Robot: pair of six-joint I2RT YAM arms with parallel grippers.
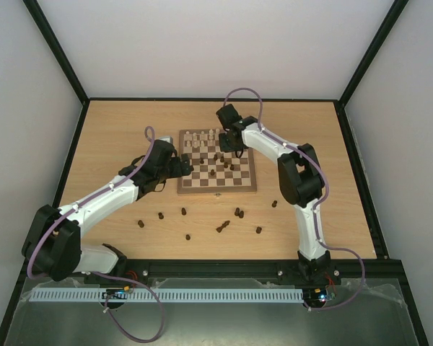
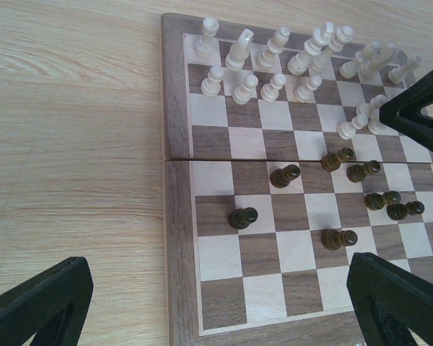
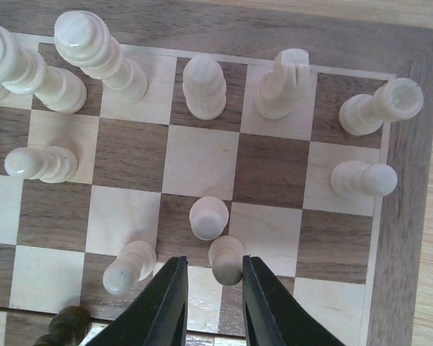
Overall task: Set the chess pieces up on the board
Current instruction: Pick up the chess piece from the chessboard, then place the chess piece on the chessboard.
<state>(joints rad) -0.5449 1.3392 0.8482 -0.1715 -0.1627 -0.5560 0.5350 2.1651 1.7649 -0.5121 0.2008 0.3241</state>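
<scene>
The board (image 1: 216, 189) lies mid-table. Cream chess pieces (image 1: 202, 137) crowd its far rows, and several dark ones (image 2: 243, 217) stand scattered on its middle squares. My right gripper (image 3: 215, 288) hangs low over the board's far right part, jaws narrowly apart around a cream pawn (image 3: 226, 259). The pawn touches the right finger, with a gap to the left finger. A second cream pawn (image 3: 208, 216) stands just beyond it. My left gripper (image 2: 220, 303) is wide open above the board's near left corner (image 2: 177, 238), holding nothing.
Several dark pieces (image 1: 223, 226) lie and stand on the tabletop between the board and the arm bases. Another dark piece (image 1: 274, 204) is near the right arm. Black frame rails (image 1: 209, 99) edge the table.
</scene>
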